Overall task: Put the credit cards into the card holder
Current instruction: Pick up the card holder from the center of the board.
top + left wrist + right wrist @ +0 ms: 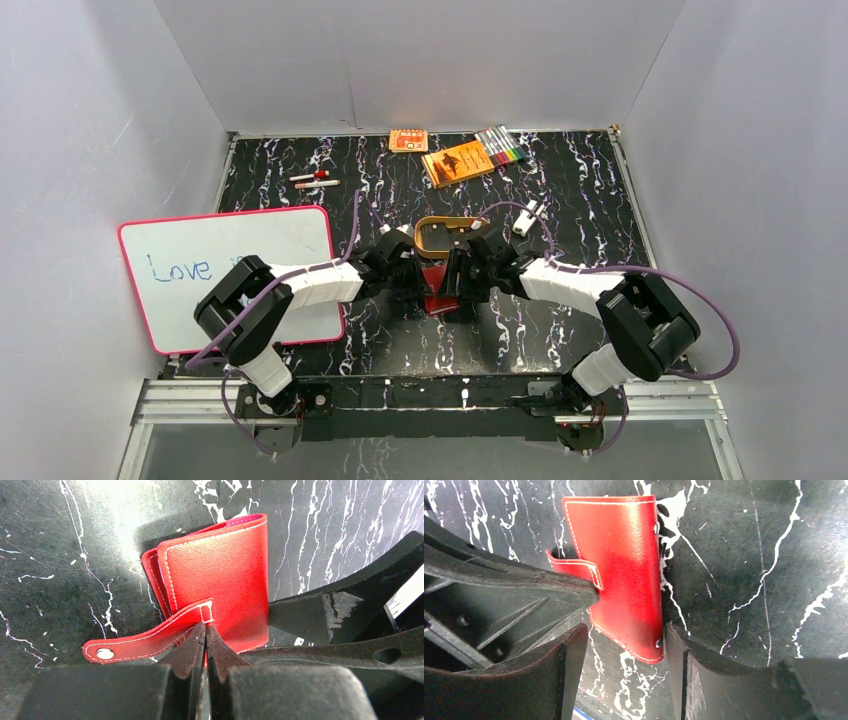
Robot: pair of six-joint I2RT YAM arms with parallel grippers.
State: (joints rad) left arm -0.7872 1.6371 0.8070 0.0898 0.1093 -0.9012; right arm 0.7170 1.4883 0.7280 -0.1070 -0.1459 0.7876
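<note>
Card holder (220,575), red and folded shut, lies on the black marbled tabletop (50,580) between the two arms; the left fingers (187,652) are pressed together at its snap tab (145,640), while the right fingers (571,660) stand wide apart, straddling one end

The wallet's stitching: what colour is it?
White, along the edges of the red card holder; clearest in the left wrist view.
</note>
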